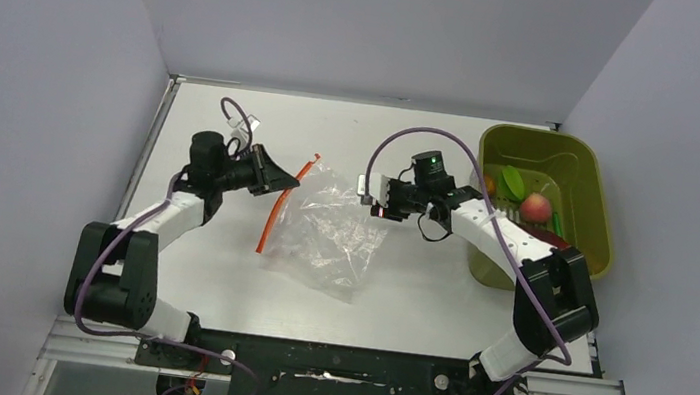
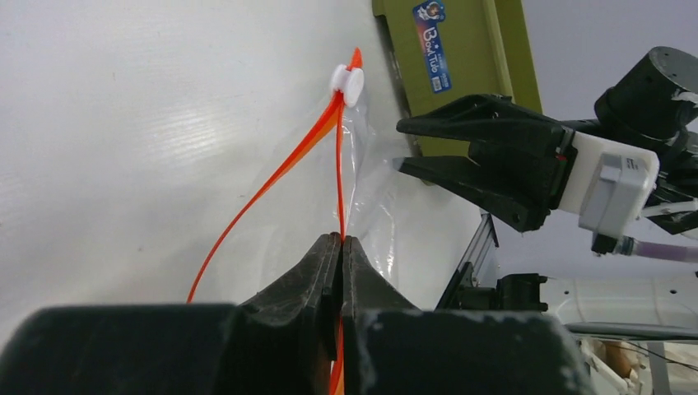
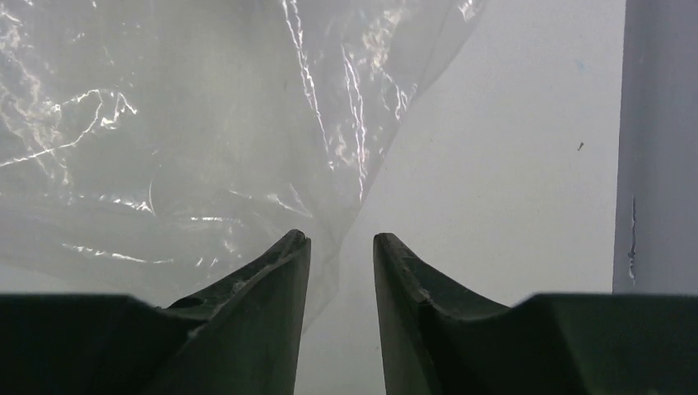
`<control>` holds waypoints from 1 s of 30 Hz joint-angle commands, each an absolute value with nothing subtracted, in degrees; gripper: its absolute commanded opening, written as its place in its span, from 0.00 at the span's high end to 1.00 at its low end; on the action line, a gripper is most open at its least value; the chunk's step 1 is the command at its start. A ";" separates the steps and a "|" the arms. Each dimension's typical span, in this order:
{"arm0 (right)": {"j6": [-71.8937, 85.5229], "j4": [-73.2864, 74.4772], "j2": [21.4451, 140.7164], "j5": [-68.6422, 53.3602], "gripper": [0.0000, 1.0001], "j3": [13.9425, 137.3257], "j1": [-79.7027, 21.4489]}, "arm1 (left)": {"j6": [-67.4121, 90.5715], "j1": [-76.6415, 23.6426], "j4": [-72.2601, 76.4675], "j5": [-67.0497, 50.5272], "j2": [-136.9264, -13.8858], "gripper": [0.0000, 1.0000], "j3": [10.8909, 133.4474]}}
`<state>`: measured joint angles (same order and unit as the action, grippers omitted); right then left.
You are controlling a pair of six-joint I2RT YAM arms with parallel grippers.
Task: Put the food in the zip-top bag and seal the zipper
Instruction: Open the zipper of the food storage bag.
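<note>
Top external view: the left pincer (image 1: 283, 181) is clamped shut on the zipper (image 1: 275, 210), the red-orange strip along the mouth of the zip-top bag (image 1: 332, 231), which hangs crumpled between the two arms. Left wrist view shows the jaws of that pincer pressed together on one band of the strip, the other band bowing away to the left, and both meeting at a small white slider (image 2: 347, 82) at the far end. The right pincer (image 3: 339, 239) hangs with its jaws apart over the bag's far edge, holding nothing. The food sits in an olive-green tub (image 1: 534, 140) on the table's right side, apart from the bag: a pink-red ball (image 1: 536, 207), a green slice (image 1: 512, 182) and an orange bit (image 1: 489, 184).
</note>
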<state>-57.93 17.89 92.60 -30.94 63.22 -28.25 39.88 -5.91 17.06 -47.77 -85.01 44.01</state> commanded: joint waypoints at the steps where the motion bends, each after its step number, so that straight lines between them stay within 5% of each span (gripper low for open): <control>1: -43.60 4.96 86.23 -31.17 0.59 59.26 -27.00 | 46.68 -6.46 23.18 -42.93 -76.37 1.00 39.68; 6: -29.58 0.17 81.26 -25.36 0.42 55.17 -27.12 | 51.50 -7.44 25.53 -36.87 -69.95 1.00 35.46; 13: 5.02 -1.14 74.18 1.66 0.40 57.27 -30.70 | 55.62 -9.75 18.41 -24.42 -64.01 1.00 35.48; 19: 27.16 6.05 70.06 11.41 0.40 58.01 -35.26 | 63.56 -13.54 16.43 -13.06 -59.96 1.00 35.26; 30: 37.65 8.96 76.51 26.20 0.33 66.30 -57.71 | 77.03 -18.32 21.53 -4.64 -58.69 1.00 30.25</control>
<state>32.62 10.20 72.29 19.33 59.75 -51.96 71.68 -17.58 16.78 -7.75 -58.70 30.89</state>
